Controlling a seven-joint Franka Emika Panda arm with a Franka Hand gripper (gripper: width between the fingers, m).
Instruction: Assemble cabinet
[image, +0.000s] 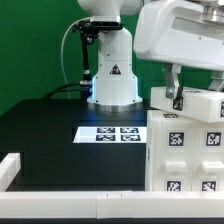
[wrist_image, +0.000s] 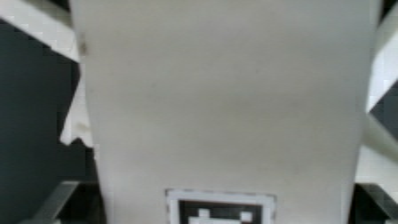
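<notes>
The cabinet (image: 185, 140) stands upright right below my gripper (image: 176, 97), its long axis vertical and its tagged fronts facing the exterior camera. My fingers (image: 171, 88) reach down onto its top edge; I cannot tell whether they are apart or clamped. In the wrist view a white panel (wrist_image: 214, 100) fills the picture, one tag (wrist_image: 222, 208) at its end.

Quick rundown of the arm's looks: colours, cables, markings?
Glossy white rounded Panda arm with dark joint seams. Its white base column carries a black triangular warning sticker and glows blue at the foot. A black cable loops beside it. The gripper looks mostly white.
</notes>
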